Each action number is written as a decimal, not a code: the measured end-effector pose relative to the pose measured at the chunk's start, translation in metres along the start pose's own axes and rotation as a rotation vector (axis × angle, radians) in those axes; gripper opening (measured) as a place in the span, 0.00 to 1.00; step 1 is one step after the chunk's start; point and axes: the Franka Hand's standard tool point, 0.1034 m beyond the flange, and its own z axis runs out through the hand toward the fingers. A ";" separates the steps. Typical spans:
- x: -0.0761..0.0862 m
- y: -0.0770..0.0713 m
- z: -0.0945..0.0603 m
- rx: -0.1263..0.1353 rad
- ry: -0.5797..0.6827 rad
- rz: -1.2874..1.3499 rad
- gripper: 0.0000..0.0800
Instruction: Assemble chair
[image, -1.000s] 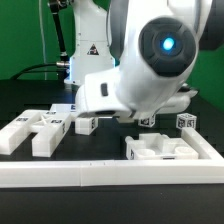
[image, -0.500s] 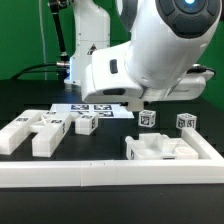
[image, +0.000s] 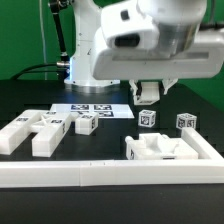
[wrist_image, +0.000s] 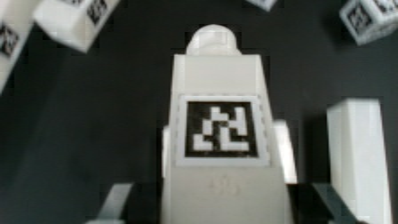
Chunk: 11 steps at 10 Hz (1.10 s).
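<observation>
In the exterior view my jaws hang well above the black tabletop (image: 108, 140), pinching a short white bar (image: 147, 93) that shows a black-and-white tag. The bar is lifted clear of everything. A small tagged cube (image: 148, 118) stands on the tabletop below it, and a second cube (image: 185, 121) stands toward the exterior view's right. A third cube (image: 87, 124) sits nearer the exterior view's left, beside a group of chunky slabs (image: 30, 132). A low blocky piece (image: 160, 150) lies on the near right, just inside the long border rail (image: 100, 172). The marker board (image: 90, 108) lies flat on the far side.

In the wrist view the bar (wrist_image: 222, 120) runs straight away from the camera, with its tag square on the facing side. My jaws are closed against its two long flanks, neither spread wide nor pressed together. Other tagged parts (wrist_image: 71, 25) show only at the edges, too cropped to name.

I judge this bar to be light, stiff moulded plastic that won't bend or crush. Its faces look smooth, so it could slip or swivel between the pads. The flat parallel flanks seem the best place to hold it, leaving the far end free to meet its mating part.
</observation>
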 end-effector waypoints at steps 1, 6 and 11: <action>-0.001 0.001 0.002 0.000 0.067 0.002 0.36; 0.017 -0.015 -0.019 -0.006 0.457 -0.006 0.36; 0.029 -0.018 -0.030 -0.012 0.846 -0.016 0.36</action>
